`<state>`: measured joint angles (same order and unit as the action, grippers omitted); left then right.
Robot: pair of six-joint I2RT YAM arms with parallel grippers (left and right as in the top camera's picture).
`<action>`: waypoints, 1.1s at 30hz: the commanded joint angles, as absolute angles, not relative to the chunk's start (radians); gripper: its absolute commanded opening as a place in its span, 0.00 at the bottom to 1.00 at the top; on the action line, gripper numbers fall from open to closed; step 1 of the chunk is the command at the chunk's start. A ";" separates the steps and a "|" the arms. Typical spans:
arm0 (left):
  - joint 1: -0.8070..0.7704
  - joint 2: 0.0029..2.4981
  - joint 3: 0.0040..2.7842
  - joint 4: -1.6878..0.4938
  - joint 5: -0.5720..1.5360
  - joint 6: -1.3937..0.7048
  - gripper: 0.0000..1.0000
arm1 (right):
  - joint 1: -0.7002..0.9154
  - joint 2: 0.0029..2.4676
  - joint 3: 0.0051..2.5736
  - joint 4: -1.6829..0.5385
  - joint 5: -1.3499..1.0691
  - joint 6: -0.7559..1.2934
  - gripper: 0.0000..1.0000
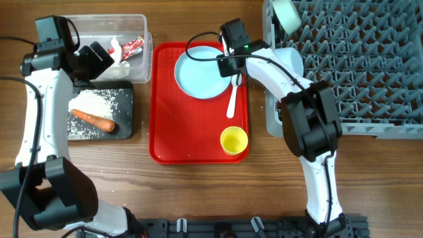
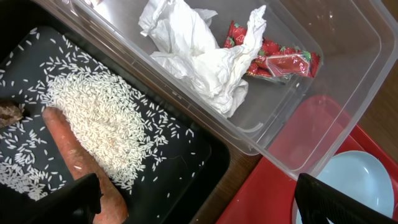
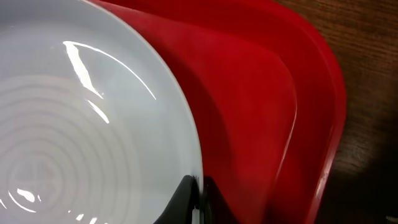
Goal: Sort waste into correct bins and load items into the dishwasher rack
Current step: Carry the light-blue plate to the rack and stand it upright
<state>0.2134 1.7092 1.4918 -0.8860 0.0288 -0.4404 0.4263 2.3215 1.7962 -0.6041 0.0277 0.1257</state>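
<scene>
**Right arm.** My right pincer (image 3: 198, 200) is clamped on the rim of the light blue plate (image 3: 74, 124). One finger sits on the plate side of the rim and the other on the side of the red serving tray (image 3: 261, 112). I grip the edge because a flat plate gives two fingers no other purchase. The plate lies flat at the far end of the tray, and I hold the edge nearest the dishwasher rack (image 1: 357, 66).

**Left arm.** My left pincer (image 2: 205, 202) has its jaws wide apart and holds nothing. It hangs over the border between the black tray (image 2: 186, 168) and the clear tub (image 2: 348, 74).

**Waste.**
- The tub holds the crumpled white wrapper (image 2: 199, 56) and the red snack wrapper (image 2: 280, 62).
- The black tray holds the rice grains (image 2: 106, 118), the carrot (image 2: 74, 155) and the brown scrap (image 2: 9, 114).

I judge the sorting complete.

**Items.**
- The white spoon (image 1: 232, 99) and the yellow cup (image 1: 233, 140) rest on the red tray beside the plate.
- The pale green bowl (image 1: 285, 13) already stands in the rack's far corner.

**Next step (judgement).** Lift the plate clear of the tray lip, then stand it on edge between the pegs. A rim grip is shallow, so the plate may pivot or slip if the move is fast.
</scene>
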 commanded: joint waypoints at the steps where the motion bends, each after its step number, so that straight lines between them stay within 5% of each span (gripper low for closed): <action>1: 0.214 1.715 1.489 -0.884 0.037 -0.450 1.00 | 0.425 2.212 1.810 -0.630 0.125 0.065 0.04; 10: 0.214 1.715 1.489 -0.884 0.037 -0.450 1.00 | 0.421 1.823 1.809 -0.588 0.743 -0.082 0.04; 15: 0.214 1.715 1.489 -0.884 0.037 -0.450 1.00 | 0.284 1.775 1.808 -0.542 1.043 -0.204 0.04; 22: 0.214 1.715 1.489 -0.884 0.037 -0.450 1.00 | 0.061 1.777 1.789 -0.534 0.761 -0.236 0.04; 33: 0.214 1.715 1.489 -0.884 0.037 -0.450 1.00 | 0.045 1.943 1.770 -0.412 0.826 -0.282 0.04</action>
